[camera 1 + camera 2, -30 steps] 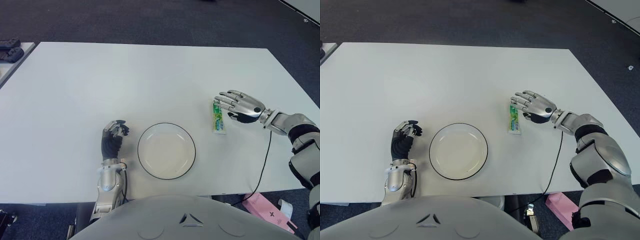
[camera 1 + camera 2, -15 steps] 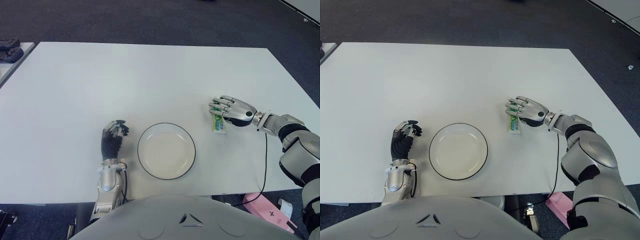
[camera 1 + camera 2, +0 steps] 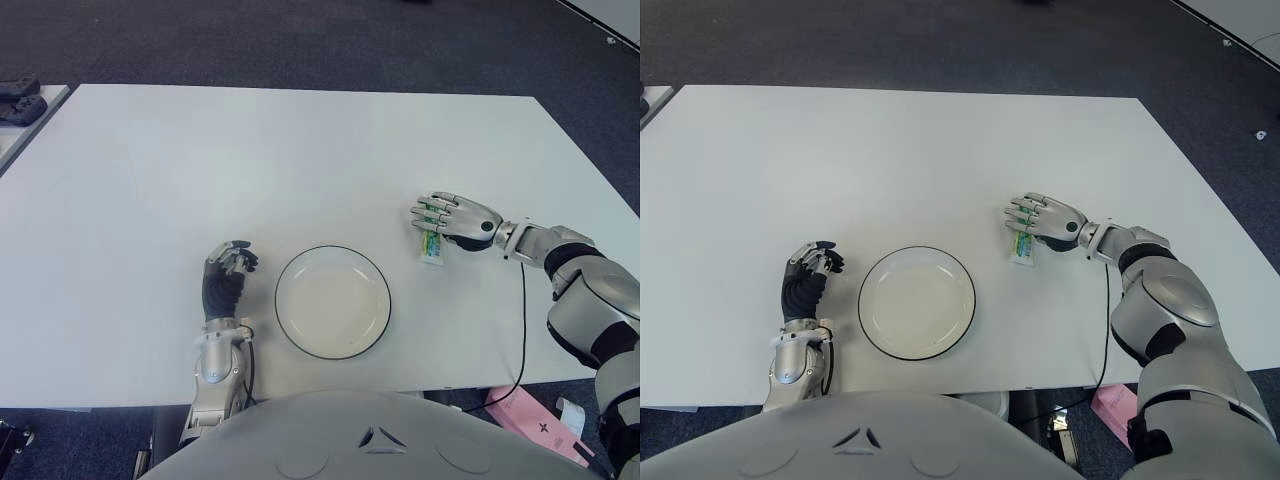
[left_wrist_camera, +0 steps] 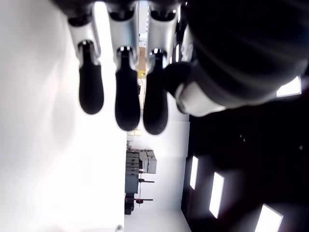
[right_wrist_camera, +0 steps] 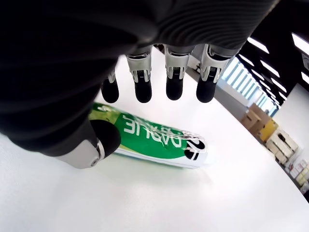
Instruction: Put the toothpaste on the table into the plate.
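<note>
Not yet grasped: green-and-white toothpaste tube [image 3: 431,244] flat on white table [image 3: 300,160], under open-fingered right hand [image 3: 452,217], round white black-rimmed plate [image 3: 333,301] empty, left hand [image 3: 226,272] idle, curled, left of the plate.

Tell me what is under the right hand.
Under the right hand lies the green-and-white toothpaste tube, flat on the white table; the fingers arch above it, not yet closed. Its far end is covered.

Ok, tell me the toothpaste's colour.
Green and white toothpaste with white lettering, clearest in the right wrist view.
</note>
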